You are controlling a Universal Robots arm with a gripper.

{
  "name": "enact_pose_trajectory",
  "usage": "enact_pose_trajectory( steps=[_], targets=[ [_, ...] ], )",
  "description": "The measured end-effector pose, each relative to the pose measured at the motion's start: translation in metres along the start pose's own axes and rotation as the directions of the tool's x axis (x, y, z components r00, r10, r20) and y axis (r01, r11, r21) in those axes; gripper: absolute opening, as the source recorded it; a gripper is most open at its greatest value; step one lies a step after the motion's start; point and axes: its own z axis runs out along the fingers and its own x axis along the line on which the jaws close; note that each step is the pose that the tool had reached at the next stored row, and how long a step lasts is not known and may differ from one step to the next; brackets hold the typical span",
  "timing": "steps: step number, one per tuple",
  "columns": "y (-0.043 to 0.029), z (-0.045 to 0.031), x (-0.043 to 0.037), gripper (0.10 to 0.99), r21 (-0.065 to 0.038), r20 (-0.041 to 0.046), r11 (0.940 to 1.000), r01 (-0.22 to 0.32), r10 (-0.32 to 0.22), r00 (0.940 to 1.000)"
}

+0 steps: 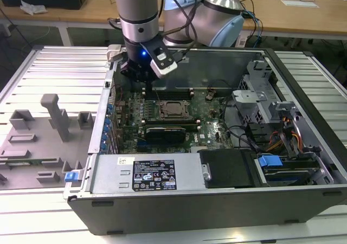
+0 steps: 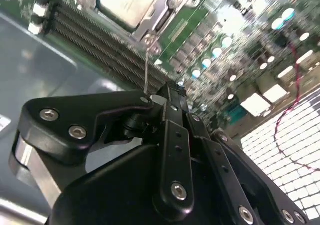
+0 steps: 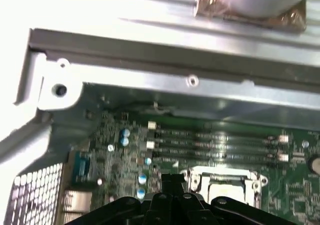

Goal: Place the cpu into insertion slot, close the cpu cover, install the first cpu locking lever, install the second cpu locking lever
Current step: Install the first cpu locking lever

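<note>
The cpu [image 1: 174,109] lies in the insertion slot [image 1: 174,117] on the green motherboard, its pale face [image 2: 131,2] showing through the window of the silver cpu cover [image 2: 167,10], which lies flat over it. The cover's frame [image 3: 222,176] also shows in the first wrist view. A thin wire locking lever [image 2: 146,65] stands up from the socket corner, right beside my fingertips. My gripper [image 1: 147,91] [image 2: 172,91] [image 3: 170,181] hangs just to the exterior view's left of the socket. It is shut, with nothing visible between the black fingers.
Long black memory slots [image 2: 100,50] [image 3: 215,145] run next to the socket. A black card [image 1: 168,131], the power supply [image 1: 146,173] and a drive cage [image 1: 260,100] crowd the case. The case's metal wall [image 3: 175,70] stands close behind. A grey fixture tray [image 1: 49,124] lies outside.
</note>
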Motion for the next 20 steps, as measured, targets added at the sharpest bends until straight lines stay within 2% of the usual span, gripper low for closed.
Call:
enact_pose_trajectory(
  steps=[1,2,4,11,12,14,18,19,20],
  targets=[
    [0.0,0.0,0.0003,0.106,-0.014,0.0022,0.9999,-0.001,0.001,1.0],
    [0.0001,0.0001,0.0005,0.106,-0.023,0.0038,0.9997,-0.001,0.002,1.0],
    [-0.0001,0.0003,-0.0005,0.106,-0.023,0.0038,0.9997,-0.001,0.002,1.0],
    [-0.0034,0.0033,-0.0299,0.106,-0.023,0.0038,0.9997,-0.001,0.002,1.0],
    [-0.004,0.0039,-0.036,0.106,-0.023,0.0038,0.9997,-0.001,0.002,1.0],
    [-0.0045,0.0042,-0.0405,0.106,-0.023,0.0038,0.9997,-0.001,0.002,1.0],
    [-0.0046,0.0044,-0.0414,0.106,-0.022,0.0055,0.9998,-0.001,0.001,1.0],
    [-0.0047,0.0044,-0.0414,0.106,-0.016,0.0166,0.9999,0.002,-0.002,0.9999],
    [-0.0047,0.0045,-0.0414,0.106,-0.011,0.0337,0.9999,0.006,-0.006,0.9994]
  ],
)
